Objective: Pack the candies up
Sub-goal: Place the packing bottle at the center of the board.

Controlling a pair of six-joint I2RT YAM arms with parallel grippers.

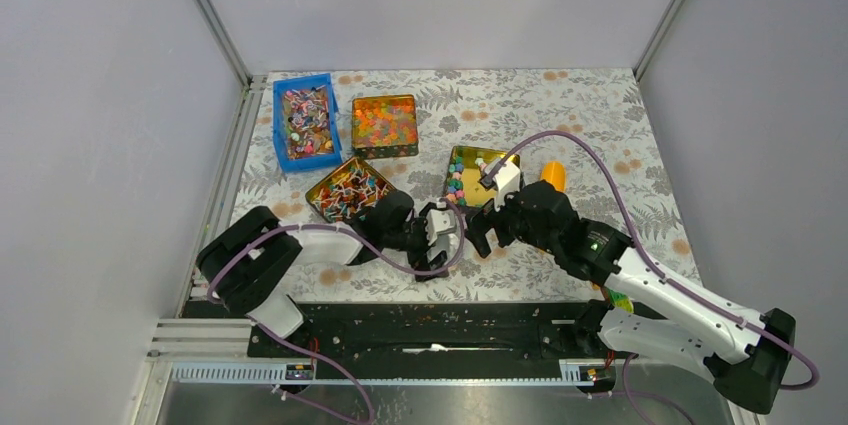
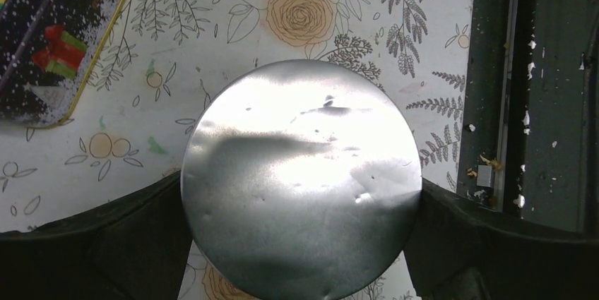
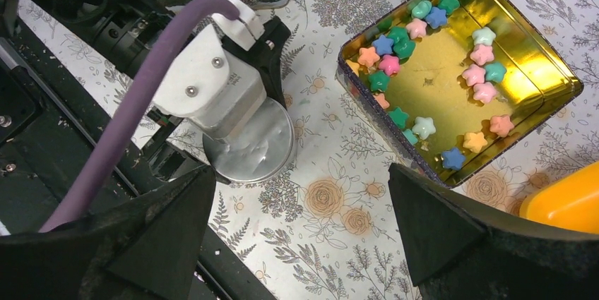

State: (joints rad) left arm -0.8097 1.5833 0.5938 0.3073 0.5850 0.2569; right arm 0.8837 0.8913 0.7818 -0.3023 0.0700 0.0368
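The candies (image 3: pixel 389 64) are small pastel stars lying in an open gold rectangular tin (image 3: pixel 441 78), seen mid-table in the top view (image 1: pixel 475 160). A round silver tin (image 2: pixel 300 180) stands on the flowered cloth, left of the gold tin, and also shows in the right wrist view (image 3: pixel 251 152). My left gripper (image 2: pixel 300 181) is open, its fingers spread wide on either side of the round tin's rim. My right gripper (image 3: pixel 301 167) hangs open over bare cloth between the round tin and the gold tin, with nothing in it. From above, both grippers (image 1: pixel 445 230) (image 1: pixel 485 235) nearly face each other.
A blue bin (image 1: pixel 305 120) of mixed sweets and a tin of glossy beads (image 1: pixel 385 125) stand at the back left. A tin of stick sweets (image 1: pixel 348 190) lies beside my left arm. An orange plastic object (image 1: pixel 553 175) sits right of the gold tin. A black rail (image 1: pixel 420 330) runs along the near edge.
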